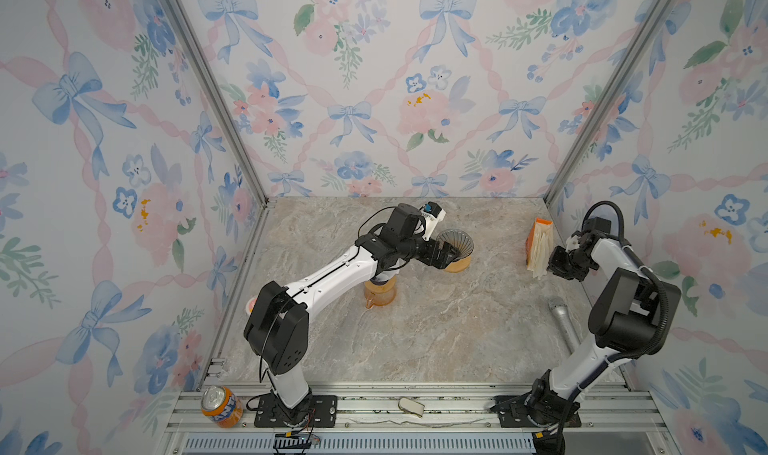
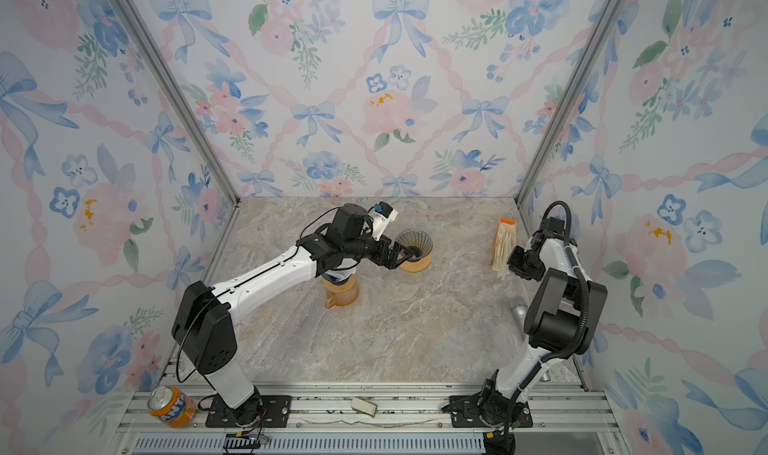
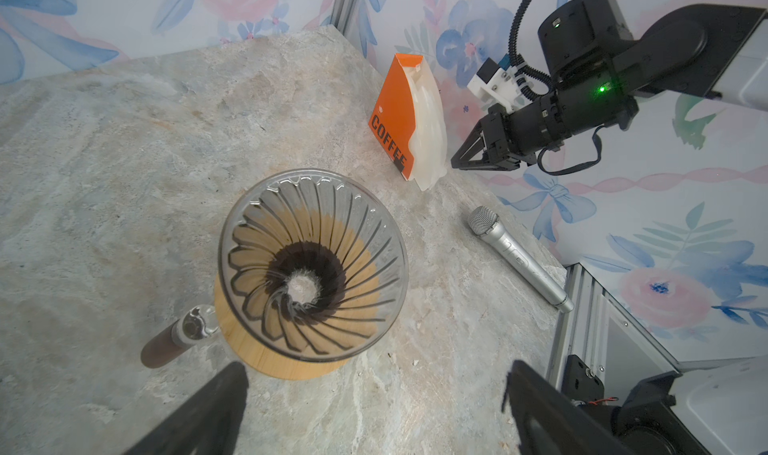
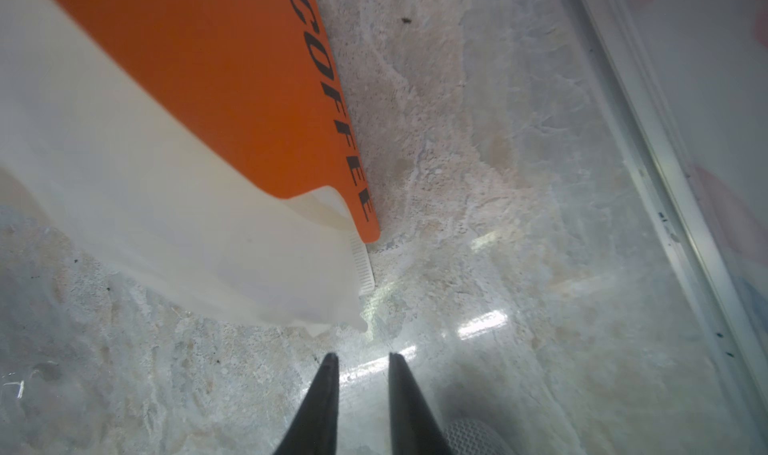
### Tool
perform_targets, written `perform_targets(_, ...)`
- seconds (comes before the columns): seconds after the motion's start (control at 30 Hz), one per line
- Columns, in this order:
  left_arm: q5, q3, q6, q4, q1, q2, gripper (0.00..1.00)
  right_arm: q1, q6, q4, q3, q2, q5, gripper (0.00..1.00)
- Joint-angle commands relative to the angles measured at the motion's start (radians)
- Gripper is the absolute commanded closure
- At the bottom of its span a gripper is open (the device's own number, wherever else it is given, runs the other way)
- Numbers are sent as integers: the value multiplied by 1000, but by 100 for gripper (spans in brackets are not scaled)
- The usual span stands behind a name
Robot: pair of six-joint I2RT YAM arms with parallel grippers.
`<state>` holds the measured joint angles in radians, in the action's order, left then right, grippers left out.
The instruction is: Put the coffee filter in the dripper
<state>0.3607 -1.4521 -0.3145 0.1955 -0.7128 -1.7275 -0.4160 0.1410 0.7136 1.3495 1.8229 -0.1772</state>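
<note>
Right pincer (image 4: 361,359), narrowly parted, is pictured just beside white paper coffee filters (image 4: 166,232) in an orange card holder (image 4: 208,78), far right; left pincer (image 3: 376,369) is spread wide near the ribbed glass dripper (image 3: 311,261).

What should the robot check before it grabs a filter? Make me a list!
1. Dripper empty and upright: ok.
2. Filters poking out of the box: ok.
3. Right gripper holds nothing, jaws slightly apart, aimed at the filters' corner: ok.
4. Will pinch just one filter: cannot tell.
5. Way into the dripper free: cannot tell; the left gripper, wide open, sits close beside it.
6. Microphone apart from the filters: ok.
</note>
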Motion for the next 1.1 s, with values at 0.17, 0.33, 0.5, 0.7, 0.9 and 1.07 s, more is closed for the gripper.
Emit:
perform_targets(0.17, 13, -41, 8, -8, -3, -21, 2, 22, -8, 13, 67, 67, -24, 77)
perform_targets(0.33, 21, -59, 6, -6, -3, -37, 2, 20, -9, 4, 63, 79, -10, 77)
perform_targets(0.5, 22, -66, 3, -6, -2, -41, 2, 19, -3, 3, 64, 84, -1, 77)
perform_targets(0.7, 23, -65, 0, -7, -2, -43, 2, 16, -2, 6, 75, 79, 31, 88)
perform_targets(0.9, 26, -68, 2, -4, -4, -45, 2, 16, -16, 33, 70, 31, 31, 99)
perform_targets(1.07, 44, -82, 10, -4, -3, -54, 2, 20, -45, 60, 27, -11, 34, 85)
